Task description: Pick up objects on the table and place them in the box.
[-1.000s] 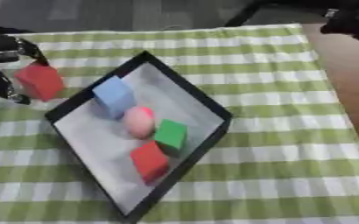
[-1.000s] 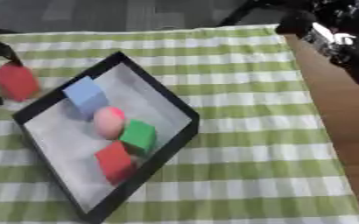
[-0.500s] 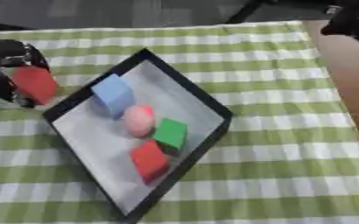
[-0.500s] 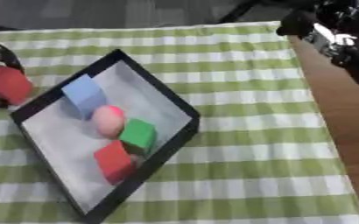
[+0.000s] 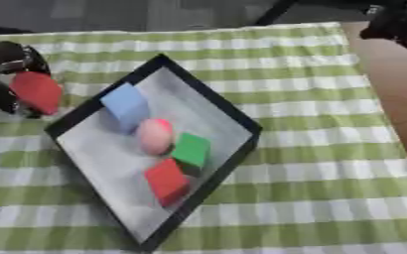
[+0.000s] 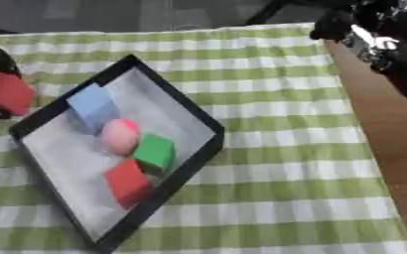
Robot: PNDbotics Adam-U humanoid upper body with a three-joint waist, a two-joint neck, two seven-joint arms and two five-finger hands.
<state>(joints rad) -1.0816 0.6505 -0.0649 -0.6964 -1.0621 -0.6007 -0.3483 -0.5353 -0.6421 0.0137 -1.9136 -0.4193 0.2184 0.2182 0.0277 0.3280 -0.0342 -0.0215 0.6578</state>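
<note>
My left hand (image 5: 7,74) sits at the upper left of the frame, coming in from the left edge, dark and curved over the green-and-white checked cloth (image 5: 311,129) that covers the surface. Its fingers are curled round a red block (image 5: 36,92), one dark finger above the block and another below and to its left, so I read it as holding that block. The block is tilted and lies just beside the upper left wall of the box (image 5: 209,101), still outside it. I cannot tell whether the block touches the cloth or is lifted clear of it.

My right hand (image 6: 372,34) shows at the upper right corner, black with pale patches, over the far right edge of the cloth where the bare brown surface (image 6: 398,149) begins. It is well apart from the box and touches none of the blocks. I cannot tell how far open its fingers are.

The box is a shallow black tray with a pale floor, turned like a diamond and filling the middle left of the frame. Inside it, from upper left to lower right, lie a blue block (image 5: 126,105), a pink rounded thing (image 5: 155,136), a green block (image 5: 190,149) and a second red cube (image 5: 166,180). The pink thing touches the blue block and the green one.
</note>
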